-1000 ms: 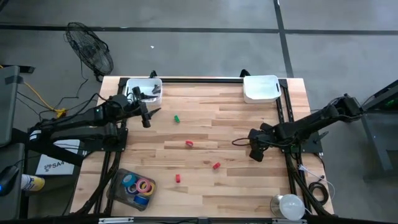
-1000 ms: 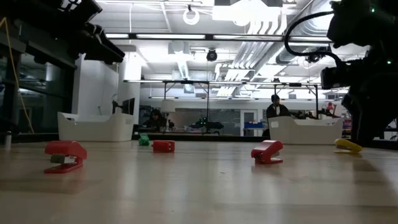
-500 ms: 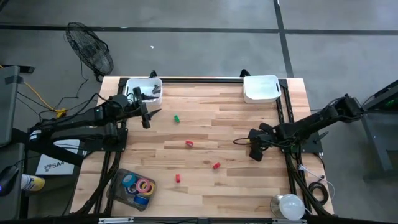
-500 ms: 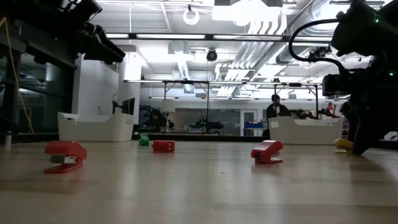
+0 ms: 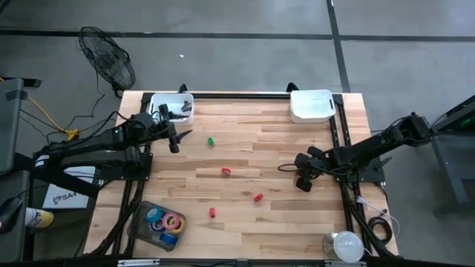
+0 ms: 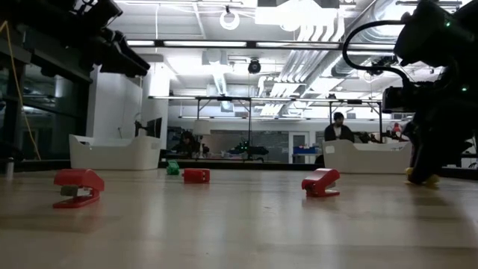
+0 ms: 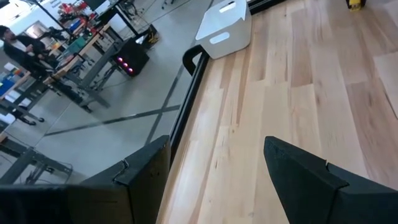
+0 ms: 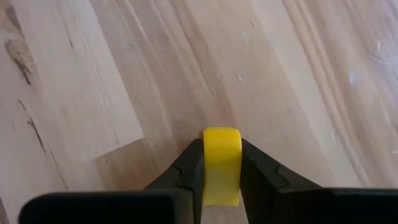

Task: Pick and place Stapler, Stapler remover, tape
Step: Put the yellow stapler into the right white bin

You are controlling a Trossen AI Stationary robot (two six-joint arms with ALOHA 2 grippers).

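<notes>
A small yellow stapler (image 8: 221, 163) lies on the wooden table near its right edge, and my right gripper (image 5: 303, 183) is shut on it, tilted steeply down. In the low view the stapler (image 6: 430, 180) peeks out below the dark fingers. My left gripper (image 5: 174, 141) hangs open above the table's far left, with nothing between its fingers (image 7: 292, 168). Three red staplers (image 5: 225, 171) (image 5: 258, 198) (image 5: 212, 213) and a green one (image 5: 211, 141) lie on the table. The tape rolls (image 5: 165, 221) sit in a clear tray at the near left. My right gripper pinches the yellow stapler's two long sides (image 8: 221, 177) between its two fingers (image 8: 189, 168). The fingers come from above, slanting down, and lie along the stapler. Its free end (image 8: 221, 135) sticks out past the fingertips. In the low view its underside looks to be on the table.
A white bin (image 5: 172, 106) with dark items stands at the far left, and a white open bin (image 5: 312, 104) at the far right. A pale round thing (image 5: 343, 245) sits at the near right corner. People stand in the room behind.
My right gripper has come down a little over the yellow stapler. A second ago the stapler lay in plain sight beside the fingers; now they hide most of it. The stapler has stayed where it lay.
</notes>
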